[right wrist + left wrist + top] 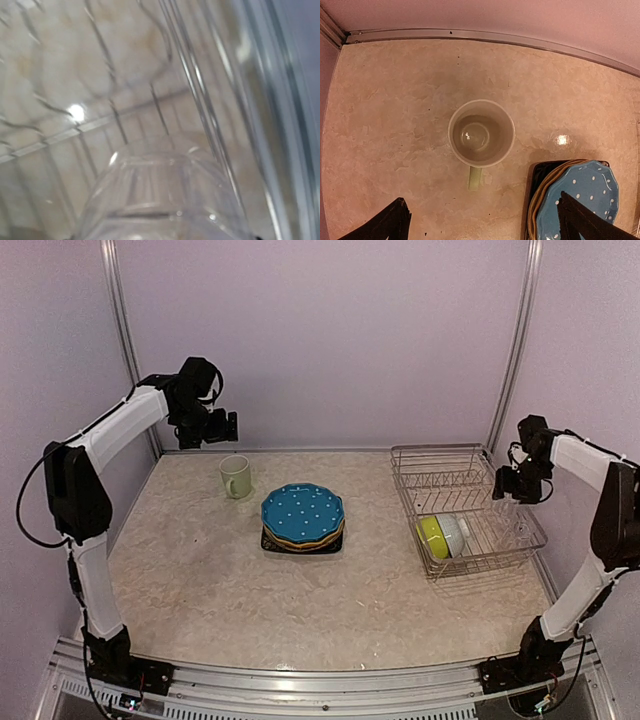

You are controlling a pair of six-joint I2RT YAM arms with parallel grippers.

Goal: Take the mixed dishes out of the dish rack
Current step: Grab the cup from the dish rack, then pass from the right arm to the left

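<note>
1. The right pincer [520,485] hovered over the silver wire dish rack [440,480] at the bench's [200,580] 3 o'clock, close against a clear glass [160,200]. Whether it was spread or pinching could not be told.
2. The likely step was taking that glass, whose slick, rounded walls would call for a gentle, square squeeze.
3. The left pincer [481,200] hung spread wide above the glossy pale green mug [481,132].
4. The lime bowl [432,536] sat in the rack.

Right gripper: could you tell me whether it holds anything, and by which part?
Cannot be told: the right gripper is at a clear glass in the dish rack, but whether it grips it does not show.
</note>
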